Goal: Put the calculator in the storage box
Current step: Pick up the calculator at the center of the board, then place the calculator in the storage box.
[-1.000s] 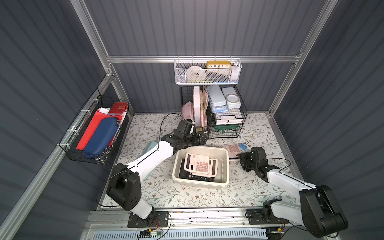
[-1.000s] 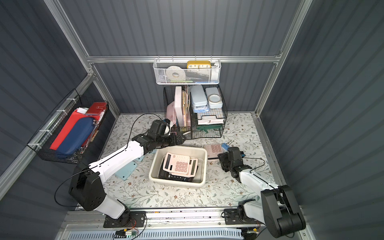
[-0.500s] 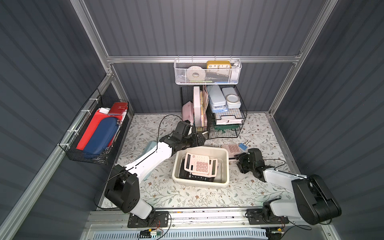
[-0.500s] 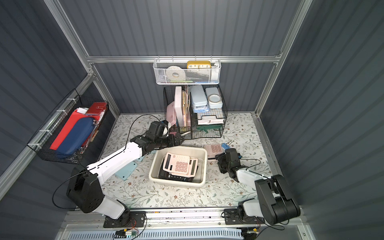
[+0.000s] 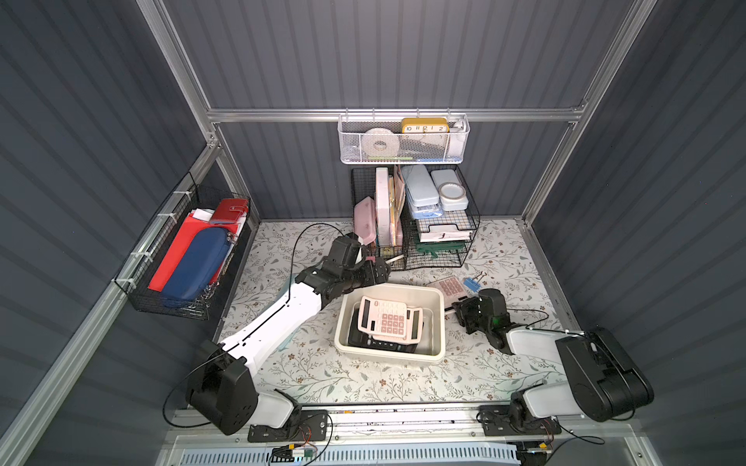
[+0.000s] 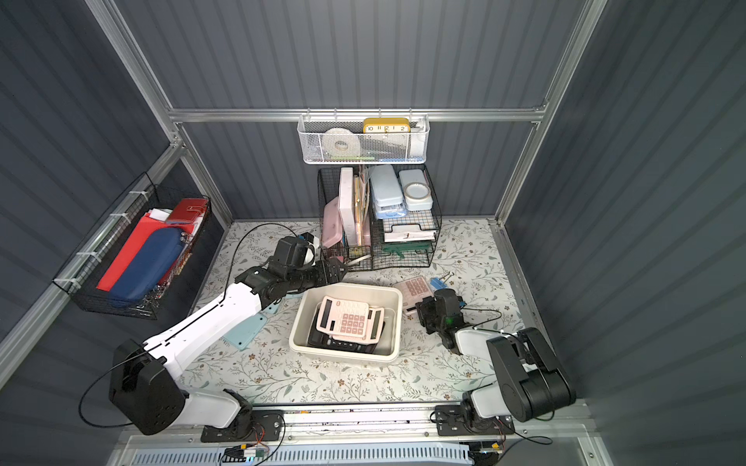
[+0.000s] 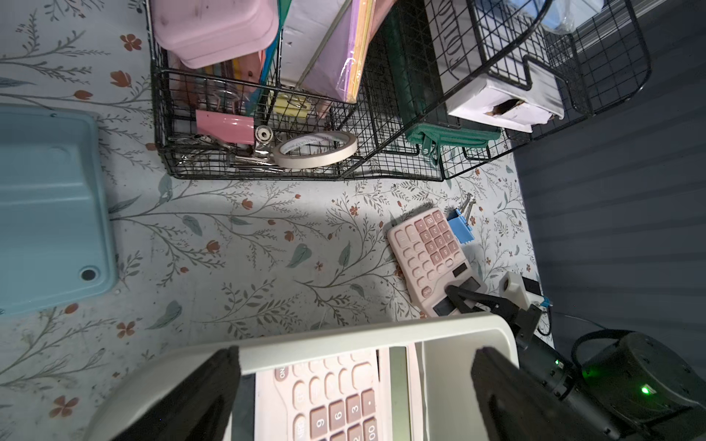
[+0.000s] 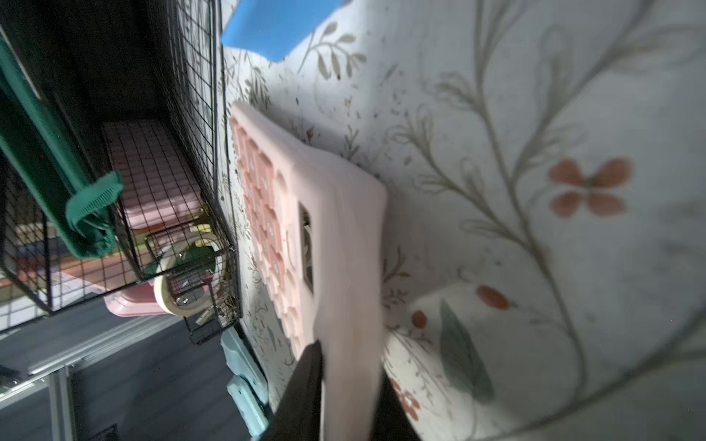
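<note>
Gripping the display end of the calculator [image 8: 344, 236], the right gripper [image 8: 347, 366] has its jaws closed tight on the pink casing, one dark finger [image 8: 305, 382] on the key face and the other beneath it. The calculator [image 5: 446, 287] sits on the floral table cover [image 5: 363, 383], outside the storage box [image 5: 389, 356] and just beyond its far right corner, with a blue binder clip [image 5: 470, 284] beside its far end. Whether the held end is off the cover cannot be told. Noted in both top views: the right arm lies low along the table, to the right of the box. The left gripper [image 7: 357, 351] hangs over the far rim of the storage box [image 7: 344, 336], jaws spread wide and holding nothing. Inside the box lie other calculators [image 5: 387, 320], pink ones stacked on a black one. A black wire organiser [image 5: 436, 250] stands behind the box, and a pale blue tray [image 7: 49, 206] lies on the cover under the left arm.
</note>
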### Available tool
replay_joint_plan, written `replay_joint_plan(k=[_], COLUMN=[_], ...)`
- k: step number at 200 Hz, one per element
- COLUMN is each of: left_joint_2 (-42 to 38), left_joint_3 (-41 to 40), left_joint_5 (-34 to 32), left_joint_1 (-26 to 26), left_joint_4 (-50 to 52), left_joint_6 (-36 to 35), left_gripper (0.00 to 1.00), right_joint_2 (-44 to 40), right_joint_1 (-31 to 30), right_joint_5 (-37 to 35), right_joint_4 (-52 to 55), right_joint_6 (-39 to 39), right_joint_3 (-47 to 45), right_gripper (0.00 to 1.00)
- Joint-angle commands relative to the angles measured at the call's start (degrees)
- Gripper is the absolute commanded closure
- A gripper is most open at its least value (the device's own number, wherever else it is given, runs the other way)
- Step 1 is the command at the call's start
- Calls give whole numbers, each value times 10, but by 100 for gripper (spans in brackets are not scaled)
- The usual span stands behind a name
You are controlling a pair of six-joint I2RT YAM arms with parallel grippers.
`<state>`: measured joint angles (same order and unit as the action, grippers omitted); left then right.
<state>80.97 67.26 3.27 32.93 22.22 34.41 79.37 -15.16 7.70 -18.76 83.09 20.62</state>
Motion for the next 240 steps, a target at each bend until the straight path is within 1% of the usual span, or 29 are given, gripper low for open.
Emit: replay_joint_plan(k=[1,16,20,42,68,98,115,138,190,200,203,214,240], left_joint_2=[-26,-36,-40,-60,-81,-102,-110,-113,-133,-141,-143,-151,-166], left_joint_3=[-7,-8,-8,-12,-15,-13,-5,5,-13,-14,-14,-10,-18], left_joint_5=[-8,-13,-14,-25,-36,-49,-60,-74,-92,-98,-100,-105,-111], left_joint_1=[-4,-4,-4,-4,-5,-5,-5,-5,-6,-6,-6,-6,-6], left_joint_4=[19,25,26,33,43,57,63,79,96,105,107,120,132], left_joint_6=[9,11,11,13,19,22,23,23,39,41,41,43,45], left_gripper=[1,1,1,1,1,1,1,1,1,1,1,1,1], right_joint_2=[-51,-95,-121,-208,-312,-389,-411,-426,-413,-411,-410,-409,-402], right_joint_1=[0,1,3,10,22,49,54,54,54,54,54,53,43], right_joint_5=[-27,-39,-42,-61,-99,-88,-77,-47,43,59,81,117,199], right_joint_4=[52,96,110,201,319,421,475,510,581,586,586,583,544], right_joint_6=[-21,-39,-44,-78,-134,-207,-255,-311,-413,-422,-423,-422,-393], right_joint_3=[-5,-3,-2,12,33,76,116,167,292,305,307,312,300], right_gripper=[89,93,94,98,99,99,100,100,100,100,100,100,100])
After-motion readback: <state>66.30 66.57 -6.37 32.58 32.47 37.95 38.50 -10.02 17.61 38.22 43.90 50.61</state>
